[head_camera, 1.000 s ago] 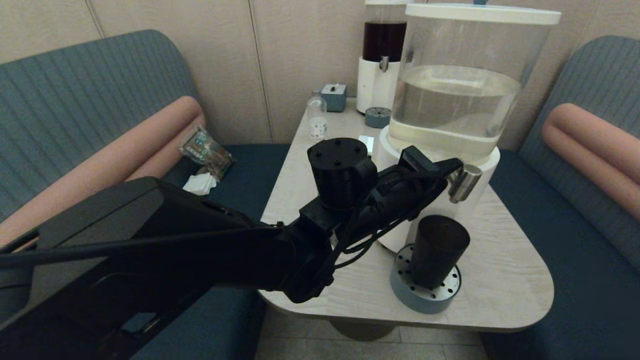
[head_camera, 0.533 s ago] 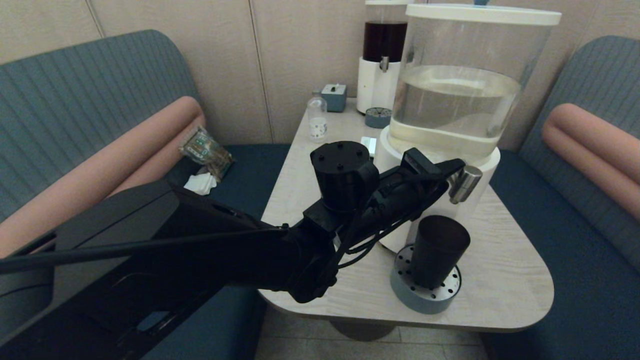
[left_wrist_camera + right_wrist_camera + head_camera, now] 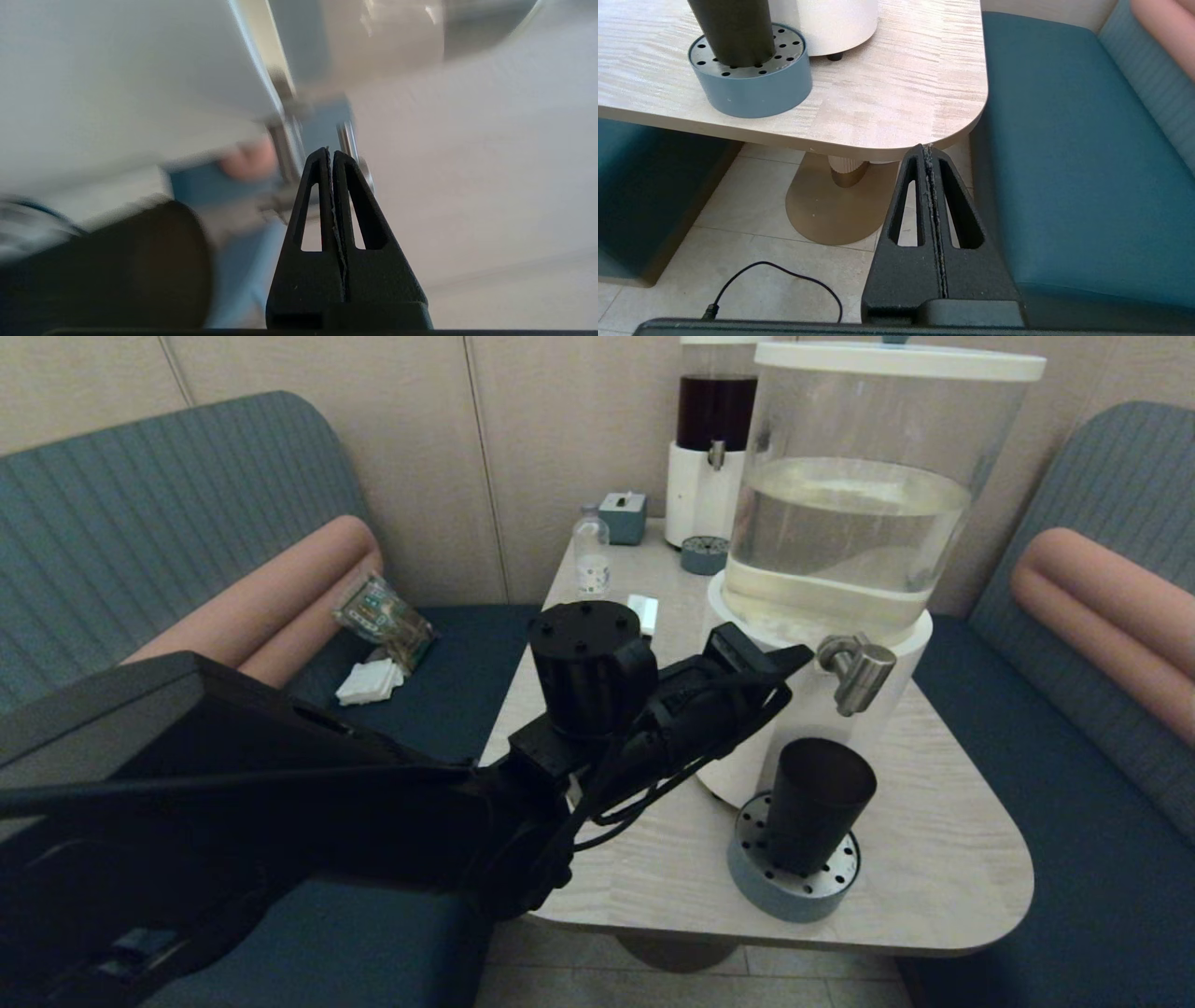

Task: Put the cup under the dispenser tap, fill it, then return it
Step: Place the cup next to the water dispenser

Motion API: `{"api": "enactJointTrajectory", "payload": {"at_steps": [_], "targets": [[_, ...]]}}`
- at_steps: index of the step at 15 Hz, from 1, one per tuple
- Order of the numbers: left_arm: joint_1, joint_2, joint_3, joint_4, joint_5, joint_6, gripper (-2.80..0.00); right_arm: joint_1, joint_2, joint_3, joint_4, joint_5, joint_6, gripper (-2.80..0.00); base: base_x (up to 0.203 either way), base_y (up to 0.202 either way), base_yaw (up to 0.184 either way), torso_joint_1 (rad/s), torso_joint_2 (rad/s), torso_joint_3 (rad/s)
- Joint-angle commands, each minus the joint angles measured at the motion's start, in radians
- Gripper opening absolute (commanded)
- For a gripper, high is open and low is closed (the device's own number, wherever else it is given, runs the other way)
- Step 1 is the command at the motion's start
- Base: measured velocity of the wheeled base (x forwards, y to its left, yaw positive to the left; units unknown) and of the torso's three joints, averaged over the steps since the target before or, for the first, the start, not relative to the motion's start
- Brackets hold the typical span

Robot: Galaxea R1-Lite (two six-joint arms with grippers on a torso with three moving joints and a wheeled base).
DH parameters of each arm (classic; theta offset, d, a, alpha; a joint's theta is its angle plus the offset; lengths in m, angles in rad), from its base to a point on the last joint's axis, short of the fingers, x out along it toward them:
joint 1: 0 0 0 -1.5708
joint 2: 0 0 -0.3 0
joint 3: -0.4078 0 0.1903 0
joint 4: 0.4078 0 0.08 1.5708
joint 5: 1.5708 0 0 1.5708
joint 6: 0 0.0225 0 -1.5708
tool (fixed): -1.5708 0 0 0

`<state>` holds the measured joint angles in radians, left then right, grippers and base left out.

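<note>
Table (image 3: 934, 859), cup (image 3: 814, 803) under dispenser tap (image 3: 857, 670)

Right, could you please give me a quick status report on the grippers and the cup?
Left gripper shut, empty, beside the brushed-metal dispenser tap. Right gripper shut, parked below the table edge. Matte black tapered cup upright on the blue-grey perforated drip tray under the tap. Nothing in the way.

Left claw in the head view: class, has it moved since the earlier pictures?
Yes. The left claw has drawn back toward the robot's left, off the dispenser tap, which now shows fully; the cup is unmoved.
</note>
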<state>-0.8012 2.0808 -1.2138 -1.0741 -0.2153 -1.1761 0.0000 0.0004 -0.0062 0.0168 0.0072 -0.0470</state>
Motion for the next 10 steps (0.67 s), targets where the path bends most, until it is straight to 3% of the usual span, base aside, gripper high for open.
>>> {"api": "enactJointTrajectory", "payload": {"at_steps": [1,4,8,10], "targets": [[0.011,-0.081,0.068,-0.019,0.022,0.026,-2.8,0.0,-0.002,0.0,0.0,0.0,-0.001,-2.8,0.0,0.0,0.0,0.0,0.0,0.0],[0.02,-0.228,0.227,-0.063,0.04,0.066,-2.8,0.0,-0.002,0.0,0.0,0.0,-0.001,-2.8,0.0,0.0,0.0,0.0,0.0,0.0],[0.032,-0.491,0.438,-0.075,0.117,0.174,-2.8,0.0,-0.001,0.0,0.0,0.0,-0.001,-2.8,0.0,0.0,0.0,0.0,0.0,0.0],[0.073,-0.639,0.532,-0.071,0.158,0.238,-2.8,0.0,-0.002,0.0,0.0,0.0,-0.001,-2.8,0.0,0.0,0.0,0.0,0.0,0.0]]}}
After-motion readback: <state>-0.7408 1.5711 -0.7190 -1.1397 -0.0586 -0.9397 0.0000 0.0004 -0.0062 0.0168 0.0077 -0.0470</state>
